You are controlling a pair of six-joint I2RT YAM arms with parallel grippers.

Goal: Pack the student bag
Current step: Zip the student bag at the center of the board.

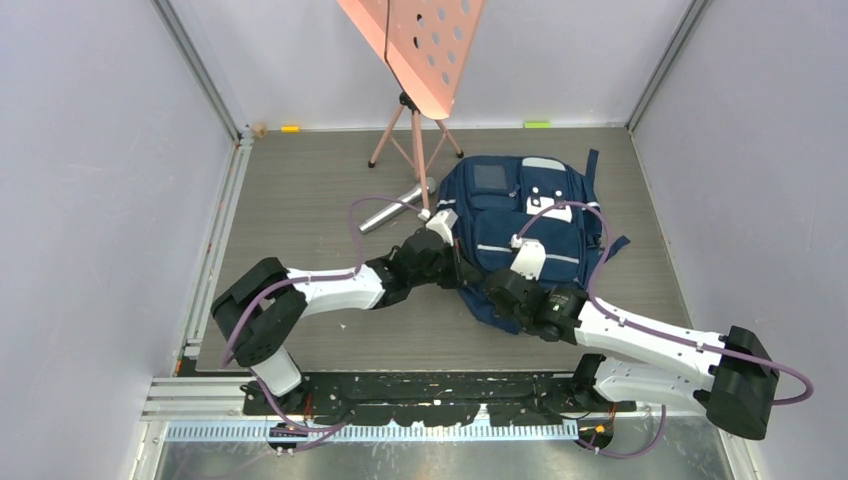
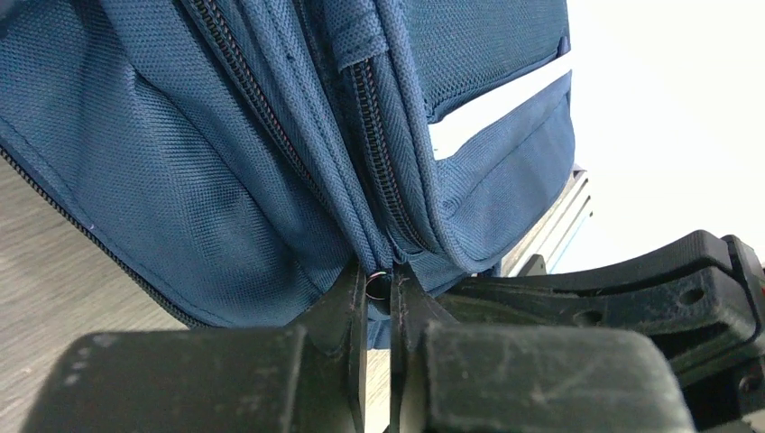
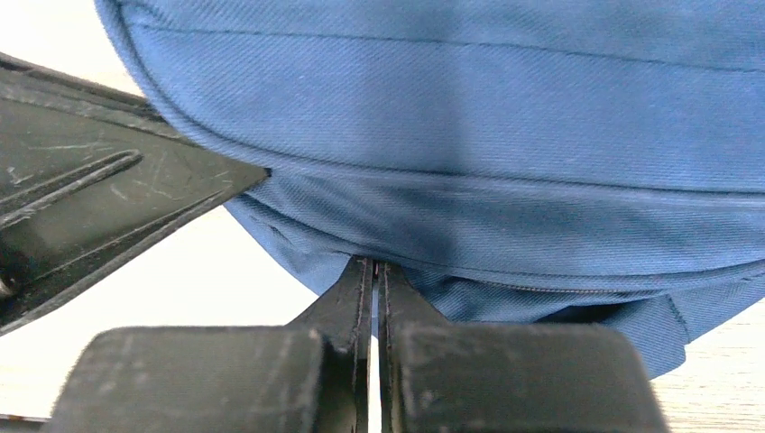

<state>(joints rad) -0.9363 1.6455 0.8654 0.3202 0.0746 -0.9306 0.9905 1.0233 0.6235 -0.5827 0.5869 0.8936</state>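
The bag (image 1: 515, 215) lies flat on the worktop (image 1: 320, 190), front side up, straight ahead of both arms. The left end effector (image 2: 379, 290) sits at the bag's left edge with its jaws drawn narrow, nipping the seam where the zip lines run down between the fingers. A small dark part sits in the slit between them, too small to identify. Above and ahead of it the navy side panel rises, with a pale stripe up to its right. The right end effector (image 3: 373, 271) meets the bag's near edge just to the right of the left one. Its jaws are closed to a thin slit and its tips press into the fabric just under a zip line. Whether any cloth is caught between them cannot be told. The bulk of the bag bulges over and beyond it. Beyond the left end effector, a silver tube (image 1: 395, 210) lies on the worktop just beside the bag's far left corner. Past the tube, a pink perforated stand (image 1: 420, 45) rises on its tripod.
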